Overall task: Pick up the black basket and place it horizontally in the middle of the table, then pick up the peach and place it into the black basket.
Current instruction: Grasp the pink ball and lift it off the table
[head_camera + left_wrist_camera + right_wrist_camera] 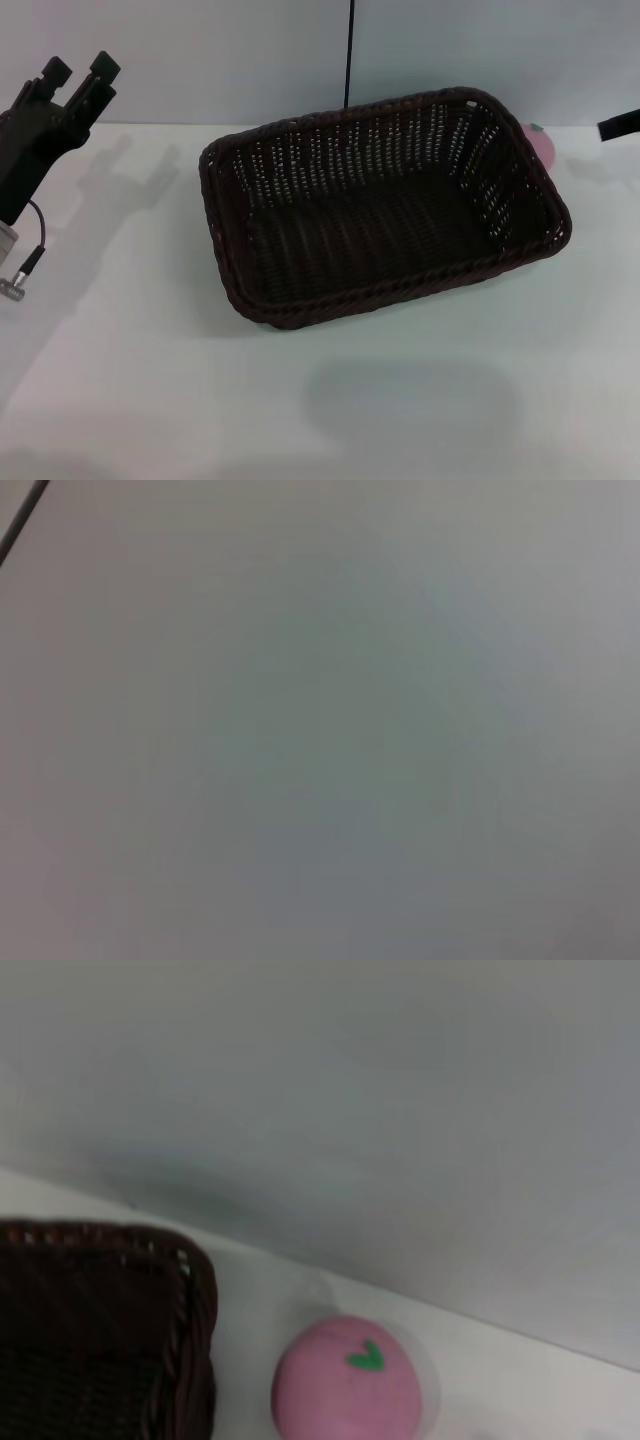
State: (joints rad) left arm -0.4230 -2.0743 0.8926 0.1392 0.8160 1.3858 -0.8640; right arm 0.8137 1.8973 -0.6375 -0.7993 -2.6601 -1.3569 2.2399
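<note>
Lying beside black basket (385, 205), peach (347, 1382), below right jaws (618, 126).

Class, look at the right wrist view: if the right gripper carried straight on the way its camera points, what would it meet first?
Probably the small pink peach with the green leaf mark, lying on the white table just beside the dark woven basket; depth is unclear.

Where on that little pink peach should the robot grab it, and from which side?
Probably from above, closing the fingers across the round middle of the peach. It sits on the table close beside the far right corner of the black basket, whose wall blocks a sideways approach from there. The right gripper, at the right edge of the head view, is nearest; the left gripper is raised far off.
</note>
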